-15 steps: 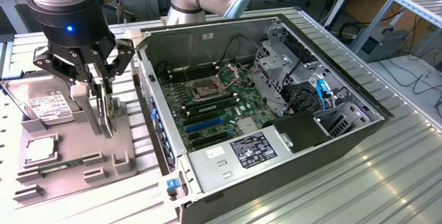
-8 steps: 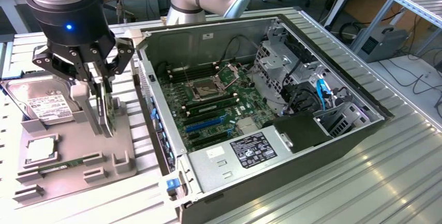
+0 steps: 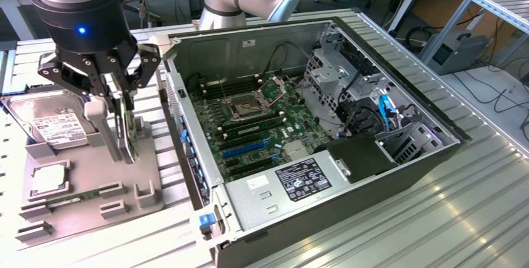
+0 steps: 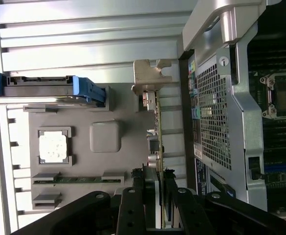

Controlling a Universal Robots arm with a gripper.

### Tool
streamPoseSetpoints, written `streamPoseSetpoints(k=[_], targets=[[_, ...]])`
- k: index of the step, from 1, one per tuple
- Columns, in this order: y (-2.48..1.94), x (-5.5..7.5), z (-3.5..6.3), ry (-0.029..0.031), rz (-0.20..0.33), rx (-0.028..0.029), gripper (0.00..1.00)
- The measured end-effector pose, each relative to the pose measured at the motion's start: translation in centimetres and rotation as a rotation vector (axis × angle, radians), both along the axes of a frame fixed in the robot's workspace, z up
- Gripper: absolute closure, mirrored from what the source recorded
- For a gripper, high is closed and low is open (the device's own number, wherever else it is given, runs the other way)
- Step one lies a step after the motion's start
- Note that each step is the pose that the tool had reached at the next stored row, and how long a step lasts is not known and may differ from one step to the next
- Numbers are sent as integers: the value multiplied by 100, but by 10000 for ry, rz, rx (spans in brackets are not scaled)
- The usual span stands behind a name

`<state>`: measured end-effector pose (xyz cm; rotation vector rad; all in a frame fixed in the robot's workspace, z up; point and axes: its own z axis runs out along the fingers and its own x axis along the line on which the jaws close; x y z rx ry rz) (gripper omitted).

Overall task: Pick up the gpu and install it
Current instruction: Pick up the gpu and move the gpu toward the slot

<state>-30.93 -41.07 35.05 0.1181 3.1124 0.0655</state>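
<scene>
Pincer (image 3: 111, 116) is closed on the top edge of the gpu (image 3: 128, 137), which stands on edge over the grey holder tray (image 3: 91, 224) just outside the open computer case (image 3: 347, 212); I cannot tell whether it has cleared its slot. With so narrow a hold on a thin card, I judge it could twist or slip, and its metal bracket (image 4: 150, 81) could catch the case's near wall, which stands between it and the motherboard (image 3: 248, 132). Farther from the case on the tray lie the hard drive (image 3: 49, 122), a processor (image 3: 49, 178) and a memory stick (image 4: 79, 179).
</scene>
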Motion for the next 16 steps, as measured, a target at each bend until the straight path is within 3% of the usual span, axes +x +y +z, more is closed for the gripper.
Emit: streamPoseSetpoints(k=[16], targets=[[0, 0, 44, 0, 0, 0, 73]])
